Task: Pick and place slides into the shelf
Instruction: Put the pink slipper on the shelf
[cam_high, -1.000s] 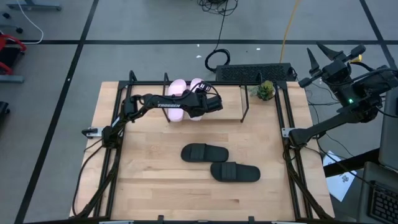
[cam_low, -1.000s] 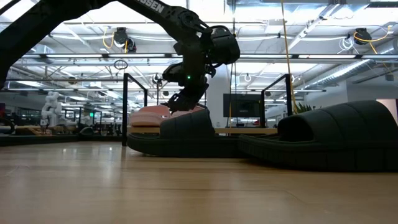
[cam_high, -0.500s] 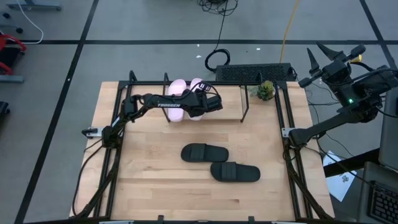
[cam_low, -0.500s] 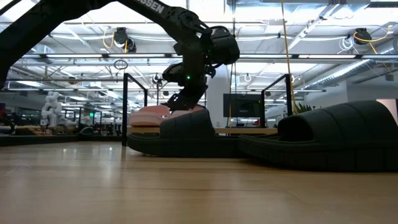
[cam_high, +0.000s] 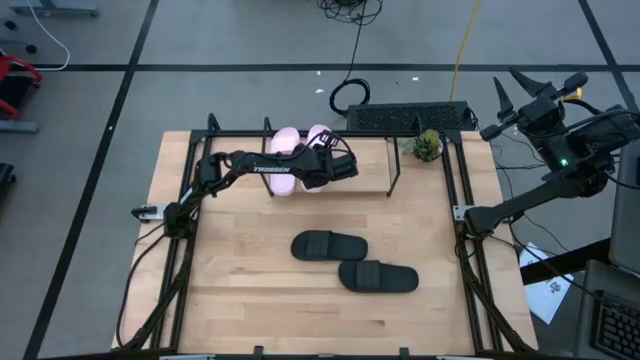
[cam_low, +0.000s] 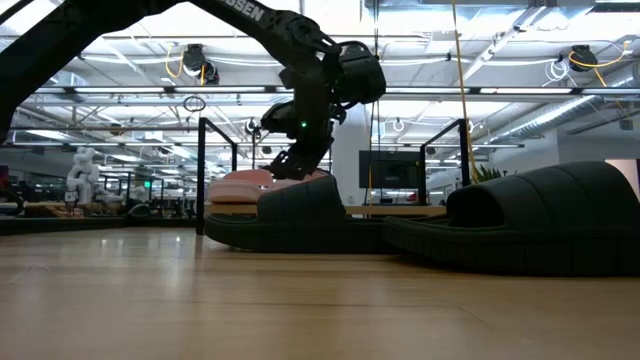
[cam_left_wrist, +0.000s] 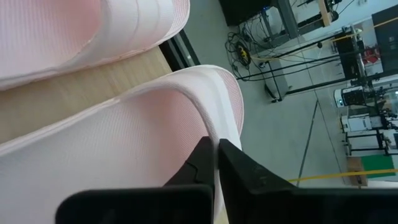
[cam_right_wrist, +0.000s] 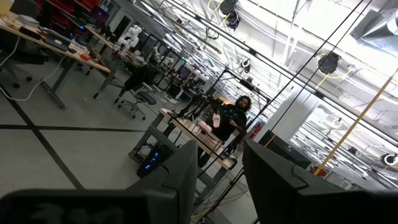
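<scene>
Two pale pink slides (cam_high: 285, 140) lie side by side on the shelf (cam_high: 392, 160), a black rod rack with a wood board at the table's far edge. My left gripper (cam_high: 318, 170) reaches over the right-hand pink slide (cam_left_wrist: 124, 155) and is shut on it; the other pink slide (cam_left_wrist: 93, 31) lies next to it. Two black slides (cam_high: 328, 245) (cam_high: 378, 277) rest sole-down on the tabletop, nearer the middle. My right gripper (cam_right_wrist: 217, 168) is open and raised off the table's right side. My left gripper pinches the side rim (cam_left_wrist: 214, 127) of the right-hand pink slide between its two fingers, coming from above and slanting down. The slide lies on the shelf's wood board (cam_left_wrist: 93, 81), beside the other pink slide.
A small potted plant (cam_high: 427, 145) stands at the far right of the table, by a black mesh tray (cam_high: 410, 118). Black frame rails run along the table's left and right sides (cam_high: 462, 215). Bare wood shows around the black slides.
</scene>
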